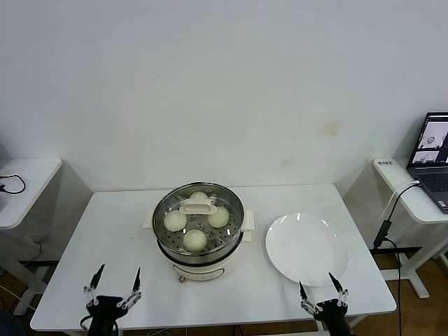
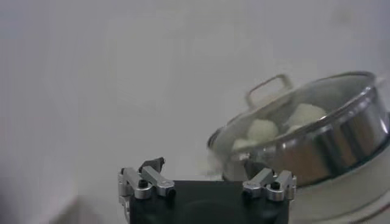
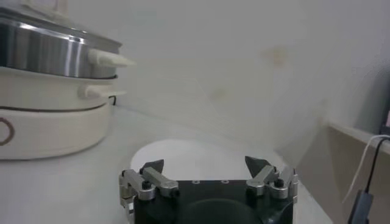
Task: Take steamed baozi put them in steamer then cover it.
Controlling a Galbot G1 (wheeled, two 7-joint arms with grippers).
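Observation:
The steamer (image 1: 231, 241) stands mid-table on its cream-white pot base (image 1: 199, 268). The glass cover (image 1: 231, 205) with its cream handle (image 1: 197, 205) sits on the steamer. Under it lie the baozi: one left (image 1: 175, 220), one right (image 1: 218, 217), one front (image 1: 194, 240), one at the back (image 1: 201, 197) partly behind the handle. My left gripper (image 1: 113, 283) is open and empty at the table's front left. My right gripper (image 1: 321, 290) is open and empty at the front right. The covered steamer also shows in the left wrist view (image 2: 341, 143) and the right wrist view (image 3: 49, 55).
An empty white plate (image 1: 306, 248) lies right of the steamer, just beyond my right gripper; it also shows in the right wrist view (image 3: 195, 158). Side desks stand left (image 1: 21, 185) and right, the right one with a laptop (image 1: 432, 157) and a hanging cable (image 1: 387, 224).

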